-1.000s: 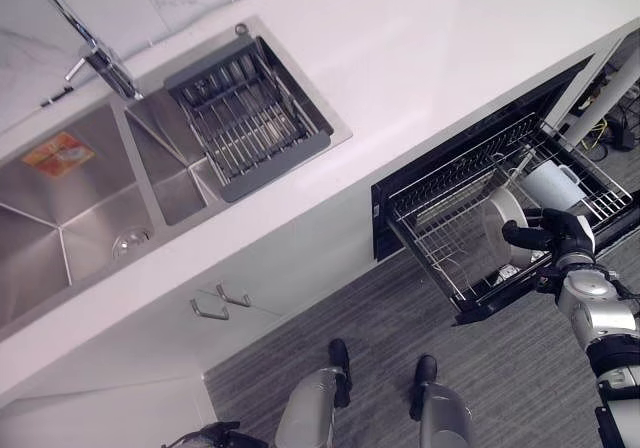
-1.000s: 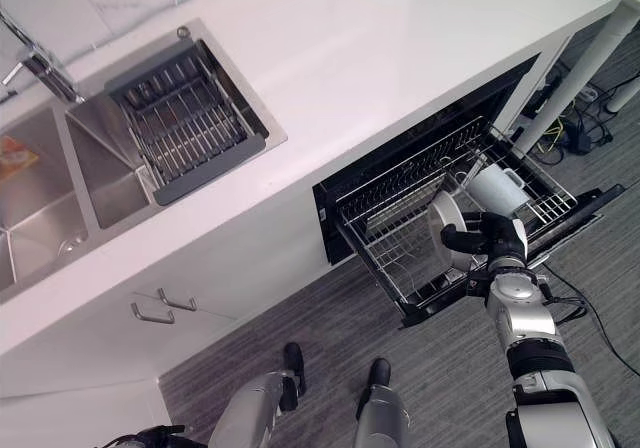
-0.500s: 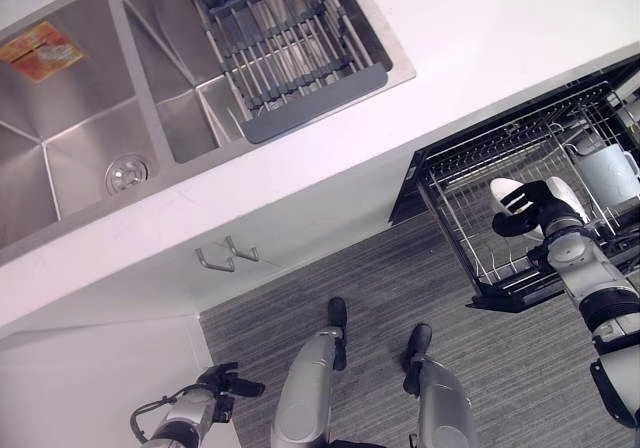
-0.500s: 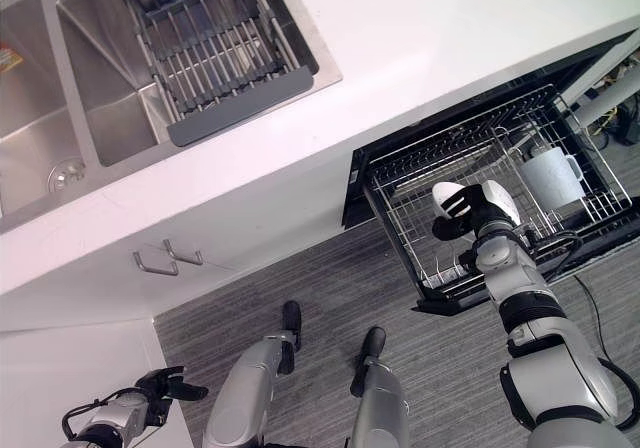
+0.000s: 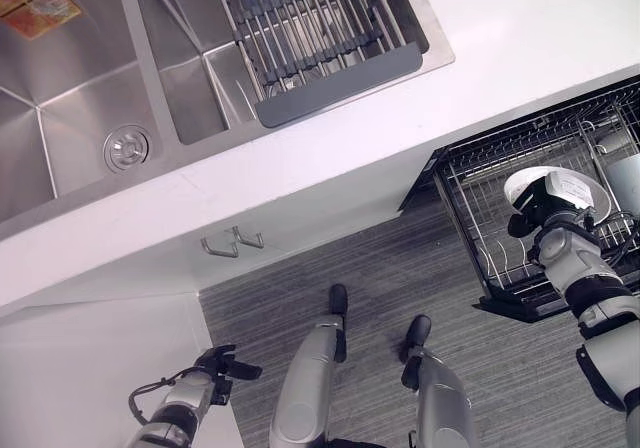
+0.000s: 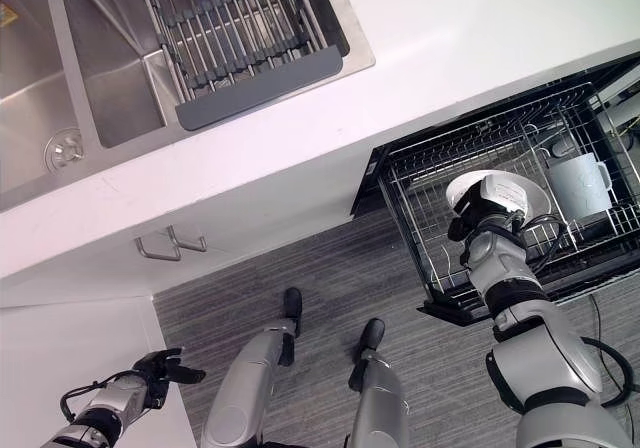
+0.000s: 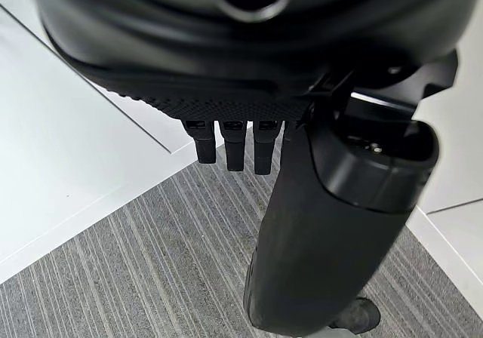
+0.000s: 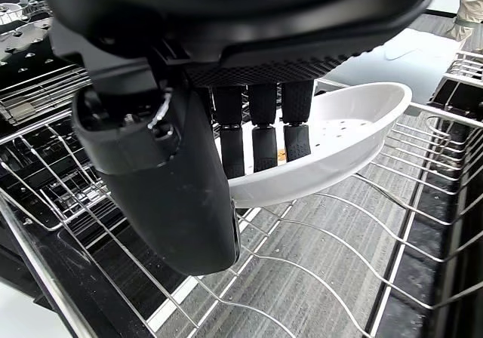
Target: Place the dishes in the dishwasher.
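A white plate [image 6: 497, 193] hangs tilted just above the wires of the pulled-out dishwasher rack [image 6: 425, 233]. My right hand [image 6: 468, 225] is shut on it. In the right wrist view the fingers [image 8: 264, 130] lie on the inside of the plate [image 8: 339, 142] and the thumb [image 8: 177, 191] sits under its rim, with the rack wires [image 8: 317, 278] close below. A white mug [image 6: 580, 185] stands in the rack just to the right of the plate. My left hand [image 5: 226, 366] hangs low at the left over the floor, open and holding nothing, with its thumb [image 7: 332, 232] standing out.
The white counter [image 5: 500, 28] runs above the dishwasher. A steel double sink [image 5: 70, 118] holds a dark drying rack [image 5: 310, 28]. Two cabinet handles [image 5: 232, 242] stick out below the counter. Grey striped floor [image 5: 380, 288] lies in front of the rack.
The camera has swung, shifting the whole scene. The plate in my right hand has turned from standing upright to lying flatter over the rack. My left hand has come into view.
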Tool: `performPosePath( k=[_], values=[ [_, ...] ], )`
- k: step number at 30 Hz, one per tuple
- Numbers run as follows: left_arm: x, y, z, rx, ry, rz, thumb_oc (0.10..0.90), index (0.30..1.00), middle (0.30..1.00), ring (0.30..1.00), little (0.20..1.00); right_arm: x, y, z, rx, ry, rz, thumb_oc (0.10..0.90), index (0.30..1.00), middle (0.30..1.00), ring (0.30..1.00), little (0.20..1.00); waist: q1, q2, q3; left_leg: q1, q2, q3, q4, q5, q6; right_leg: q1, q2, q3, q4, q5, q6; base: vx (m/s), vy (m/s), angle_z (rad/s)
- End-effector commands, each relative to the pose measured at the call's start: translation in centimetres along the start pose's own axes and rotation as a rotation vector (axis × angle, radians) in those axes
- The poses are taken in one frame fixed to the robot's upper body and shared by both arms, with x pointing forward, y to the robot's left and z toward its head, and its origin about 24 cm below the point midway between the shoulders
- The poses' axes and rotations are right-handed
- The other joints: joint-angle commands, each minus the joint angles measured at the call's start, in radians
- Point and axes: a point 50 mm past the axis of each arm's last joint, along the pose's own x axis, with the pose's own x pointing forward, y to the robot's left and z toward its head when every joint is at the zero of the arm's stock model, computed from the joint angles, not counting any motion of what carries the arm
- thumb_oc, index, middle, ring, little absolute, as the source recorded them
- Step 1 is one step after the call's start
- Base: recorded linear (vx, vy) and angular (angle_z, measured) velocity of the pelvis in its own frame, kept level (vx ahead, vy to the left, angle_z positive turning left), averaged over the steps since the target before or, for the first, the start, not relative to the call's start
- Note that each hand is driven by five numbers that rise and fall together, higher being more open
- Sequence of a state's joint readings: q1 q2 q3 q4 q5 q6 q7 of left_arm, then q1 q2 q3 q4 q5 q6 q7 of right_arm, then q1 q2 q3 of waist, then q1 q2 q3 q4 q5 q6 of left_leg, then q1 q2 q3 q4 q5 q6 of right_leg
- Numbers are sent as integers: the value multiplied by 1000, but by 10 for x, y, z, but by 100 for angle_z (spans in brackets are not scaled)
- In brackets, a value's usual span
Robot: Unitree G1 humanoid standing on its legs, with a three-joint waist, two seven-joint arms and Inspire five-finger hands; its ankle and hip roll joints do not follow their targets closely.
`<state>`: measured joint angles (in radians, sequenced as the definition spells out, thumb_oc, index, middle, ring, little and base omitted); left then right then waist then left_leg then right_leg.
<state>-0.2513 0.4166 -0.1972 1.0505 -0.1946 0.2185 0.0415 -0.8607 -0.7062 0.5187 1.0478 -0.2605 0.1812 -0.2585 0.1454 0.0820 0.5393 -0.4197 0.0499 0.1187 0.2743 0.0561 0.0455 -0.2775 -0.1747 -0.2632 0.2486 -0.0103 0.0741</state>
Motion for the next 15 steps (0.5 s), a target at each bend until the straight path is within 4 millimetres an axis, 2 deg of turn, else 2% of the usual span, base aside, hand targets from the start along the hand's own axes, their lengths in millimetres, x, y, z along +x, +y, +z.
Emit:
performPosePath(
  k=[1,2,4,9,11,12,15],
  values=[
    [-5,30,-35,7,114,109,800,900,900,900,900,6,-31,-15,89,87,-112,400,300,300,300,300,11,15,-19,-15,-48,-107,26,-144,-2,-9,33,50,99,-143,1,-2,-2,5],
    [-5,28,-36,-1,121,105,800,900,900,900,900,6,-30,-17,119,100,-109,800,900,900,900,900,11,18,-19,-20,-48,-109,26,-142,-4,-15,33,49,104,-145,0,9,13,5],
    [-5,25,-37,-6,126,93,800,900,900,900,900,5,-25,-20,242,131,-85,800,900,900,900,900,10,26,-19,-26,-50,-109,26,-138,-7,-22,35,47,108,-148,-3,8,28,5],
    [-5,19,-39,-7,122,73,800,900,900,900,900,4,-17,-9,427,111,-75,800,900,900,900,900,6,32,-19,-33,-49,-107,26,-136,-8,-32,36,52,113,-152,-9,-1,6,1],
    [-5,15,-40,-12,133,59,800,900,900,900,900,2,-10,-5,534,99,-47,800,900,900,900,900,1,31,-19,-32,-49,-103,26,-136,-7,-36,36,53,120,-156,-13,34,27,1],
    [-5,14,-41,-20,135,57,800,900,900,900,900,1,-7,-5,566,101,-33,800,900,900,900,900,-2,24,-19,-15,-56,-102,26,-156,-12,-26,30,65,130,-182,-8,64,13,3],
    [-4,13,-38,-35,120,59,800,900,900,900,900,-1,3,-4,712,114,57,800,900,900,900,900,-11,25,-19,-11,-52,-93,26,-154,-12,-35,26,68,153,-190,-14,22,0,1]
  ],
)
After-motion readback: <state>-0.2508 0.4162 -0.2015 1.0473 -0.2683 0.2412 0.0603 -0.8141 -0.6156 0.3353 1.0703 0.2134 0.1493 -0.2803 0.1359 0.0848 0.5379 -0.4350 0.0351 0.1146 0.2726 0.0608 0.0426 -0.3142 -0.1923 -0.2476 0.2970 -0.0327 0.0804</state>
